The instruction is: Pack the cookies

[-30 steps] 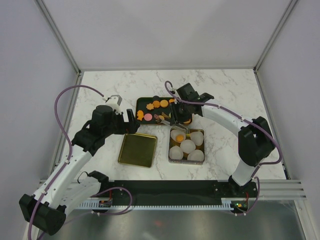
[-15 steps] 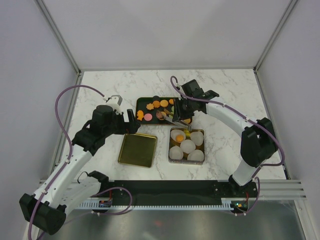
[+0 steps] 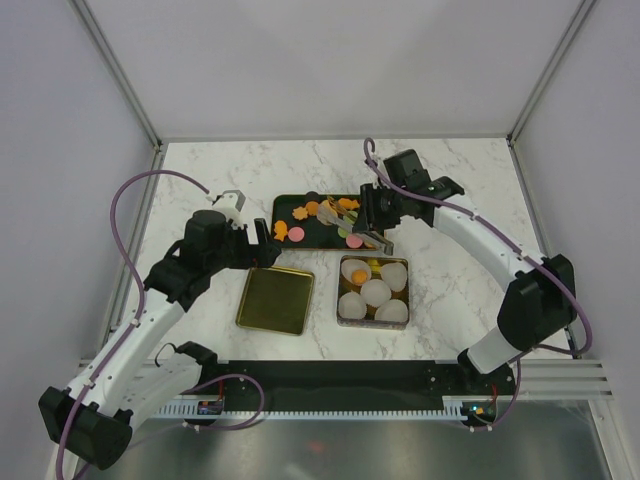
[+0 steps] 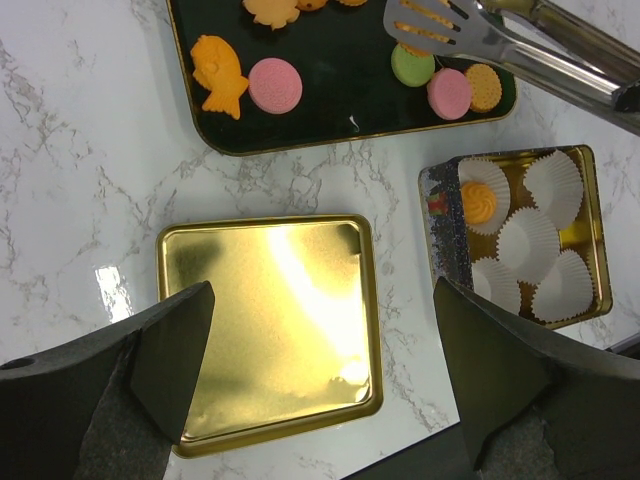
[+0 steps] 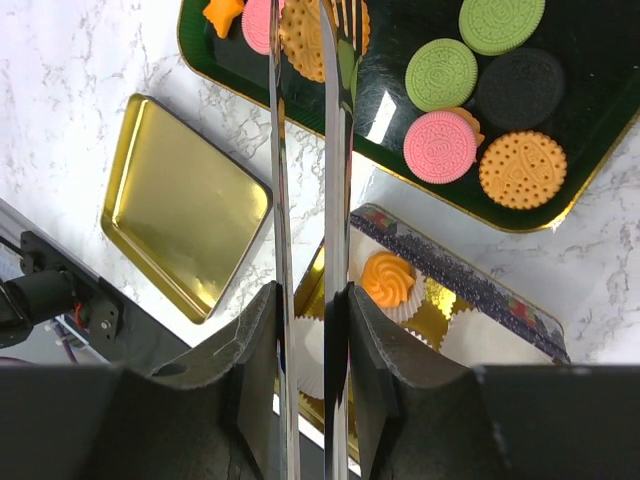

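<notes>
- Over on the left, the left claw (image 4: 320, 360) hangs spread wide above the gold lid (image 4: 270, 330).
- Middle: cookies (image 5: 441, 146) mostly sit on the dark tray (image 4: 330, 80), and one orange one's in the tin (image 5: 450, 268).
- Right claw (image 5: 308, 330) is pinching tongs (image 5: 335, 150) over the tray.

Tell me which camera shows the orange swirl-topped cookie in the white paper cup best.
Right wrist: the orange swirl-topped cookie is largest and sharpest there, its ridges visible, unblocked beside the metal tongs. Left wrist shows it smaller but whole. Top external gives only a tiny orange dot.
</notes>
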